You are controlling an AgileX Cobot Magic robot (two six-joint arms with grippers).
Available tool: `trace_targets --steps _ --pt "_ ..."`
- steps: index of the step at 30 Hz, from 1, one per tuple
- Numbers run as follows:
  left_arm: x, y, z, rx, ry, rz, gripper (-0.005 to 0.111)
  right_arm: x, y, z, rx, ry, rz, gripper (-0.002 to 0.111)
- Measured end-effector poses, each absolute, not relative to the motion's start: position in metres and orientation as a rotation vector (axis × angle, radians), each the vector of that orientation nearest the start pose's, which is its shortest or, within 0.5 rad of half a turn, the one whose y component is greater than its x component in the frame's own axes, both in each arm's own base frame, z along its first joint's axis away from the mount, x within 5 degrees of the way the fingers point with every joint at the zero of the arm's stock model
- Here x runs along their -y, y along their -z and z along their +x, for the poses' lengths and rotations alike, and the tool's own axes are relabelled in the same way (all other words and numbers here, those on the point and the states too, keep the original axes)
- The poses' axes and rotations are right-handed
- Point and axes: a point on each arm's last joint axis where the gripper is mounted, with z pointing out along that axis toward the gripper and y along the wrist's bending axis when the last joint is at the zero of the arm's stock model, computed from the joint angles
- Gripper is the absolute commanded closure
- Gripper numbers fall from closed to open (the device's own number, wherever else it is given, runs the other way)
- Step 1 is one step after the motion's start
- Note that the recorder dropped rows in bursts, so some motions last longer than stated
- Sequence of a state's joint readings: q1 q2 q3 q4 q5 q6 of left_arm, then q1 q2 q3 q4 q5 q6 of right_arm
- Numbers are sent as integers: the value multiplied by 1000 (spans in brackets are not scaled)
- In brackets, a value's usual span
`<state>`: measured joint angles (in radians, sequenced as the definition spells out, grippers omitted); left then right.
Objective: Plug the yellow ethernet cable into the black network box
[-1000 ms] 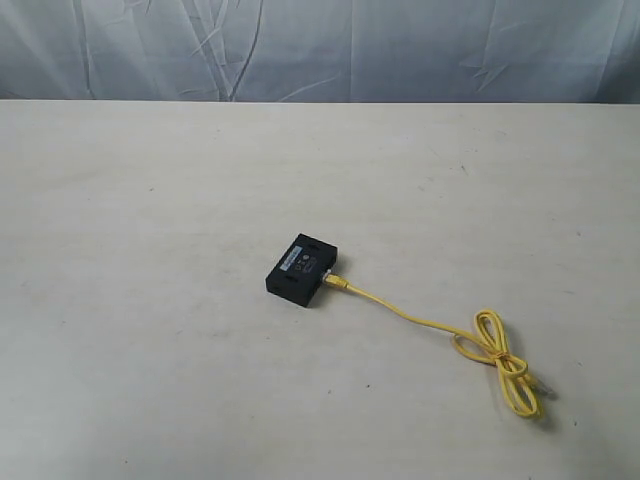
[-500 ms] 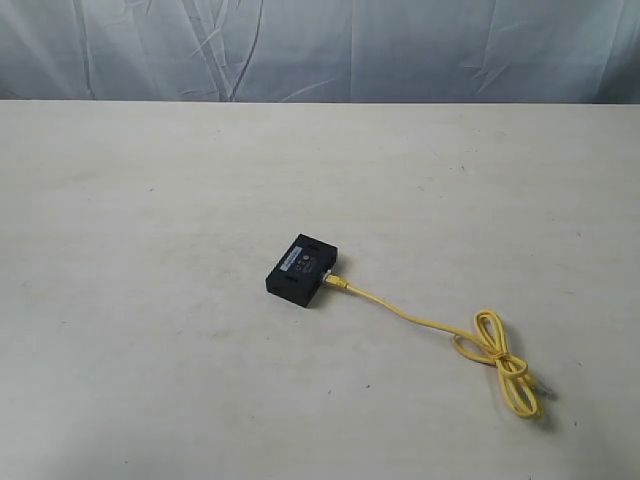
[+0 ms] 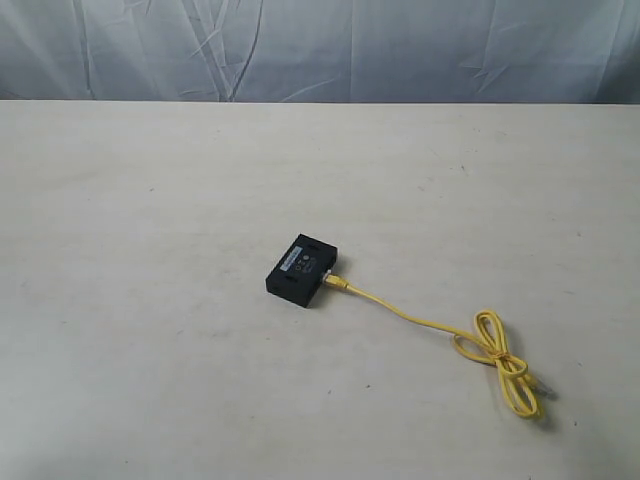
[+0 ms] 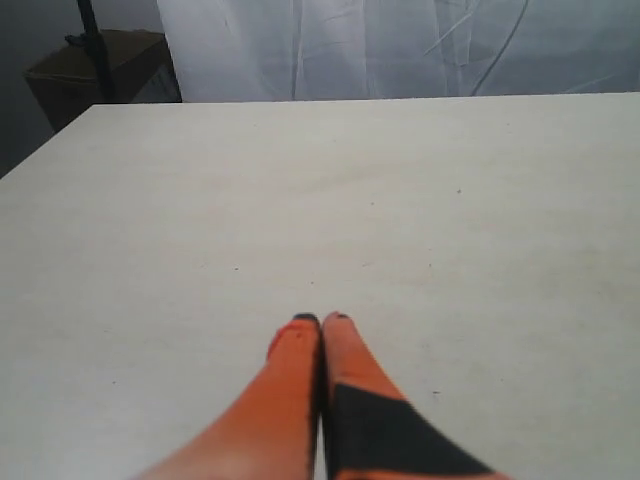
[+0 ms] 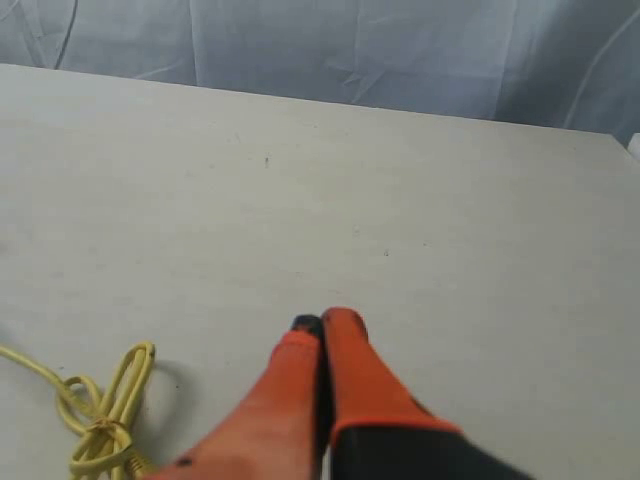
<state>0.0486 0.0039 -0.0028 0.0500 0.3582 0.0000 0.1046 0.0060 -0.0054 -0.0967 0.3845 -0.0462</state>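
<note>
A small black network box [image 3: 301,271] lies flat near the middle of the pale counter [image 3: 150,200]. It has a white strip on its top. The yellow ethernet cable [image 3: 400,313] starts right at the side of the box that faces right in the exterior view. Its end touches that side, but the picture is too small to tell how far in it sits. From there the cable runs across the counter, off to the right and toward the near edge. Then it bunches up into a tied loop [image 3: 495,350], a bit like a bow. The other end pokes out past the loop, and a little plug [image 3: 545,391] sits on it.

Each claw shows only in its own wrist view. The left claw [image 4: 321,320] is closed, with its two orange fingers [image 4: 290,370] pressed together. It holds nothing and hangs over the counter. The right claw [image 5: 322,322] is closed too, with its fingers tight together, and it holds nothing. In the right wrist view the tied loop lies on the counter near the right claw, off to one side. The two do not touch.

A wrinkled grey-blue cloth [image 3: 320,50] hangs behind the counter. In the left wrist view a brown carton [image 4: 100,65] and a dark pole [image 4: 92,40] stand past the corner of the counter
</note>
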Motion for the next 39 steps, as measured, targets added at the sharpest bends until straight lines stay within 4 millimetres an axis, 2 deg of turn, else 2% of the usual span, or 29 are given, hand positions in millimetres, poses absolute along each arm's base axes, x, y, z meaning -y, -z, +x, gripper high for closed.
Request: trace_targets --steps 39 --pt "-4 -182 53 -1843 -78 -25 107 -2 -180 53 -1857 55 -199 108"
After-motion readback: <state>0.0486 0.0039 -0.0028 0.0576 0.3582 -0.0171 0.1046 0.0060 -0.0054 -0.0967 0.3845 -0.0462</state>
